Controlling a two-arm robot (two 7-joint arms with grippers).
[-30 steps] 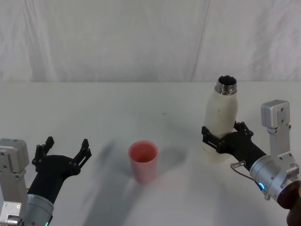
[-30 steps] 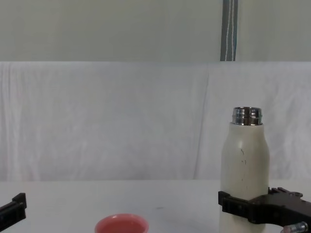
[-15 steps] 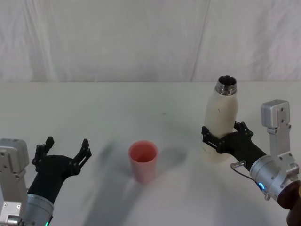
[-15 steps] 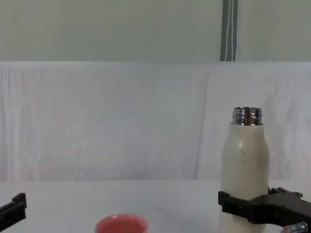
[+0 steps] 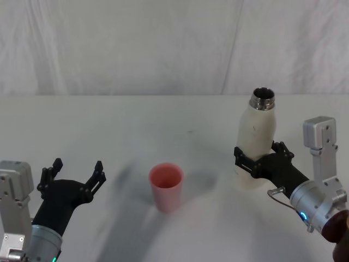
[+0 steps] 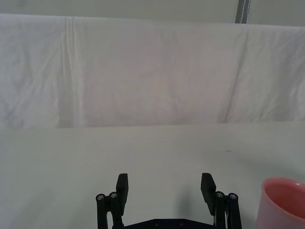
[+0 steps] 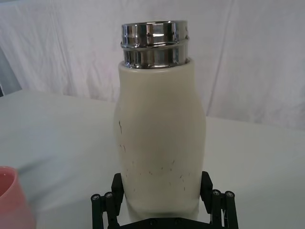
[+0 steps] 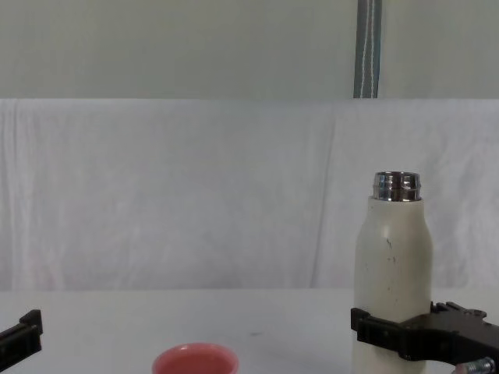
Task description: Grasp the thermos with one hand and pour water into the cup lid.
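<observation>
The cream-white thermos (image 5: 257, 131) stands upright on the right of the table, its steel neck uncapped. My right gripper (image 5: 259, 156) is open around its lower body, one black finger on each side; in the right wrist view the fingers (image 7: 117, 187) stand on either side of the thermos (image 7: 159, 133). The pink-red cup lid (image 5: 166, 184) stands mouth up at the table's middle, left of the thermos and apart from it. My left gripper (image 5: 76, 167) hangs open at the lower left with nothing in it, the cup lid (image 6: 283, 200) off to its side.
The white table (image 5: 136, 125) is backed by a draped white cloth (image 5: 163, 43). A metal pole (image 8: 368, 47) rises behind the cloth. Bare tabletop lies between the cup lid and the thermos (image 8: 392, 265), and in front of both.
</observation>
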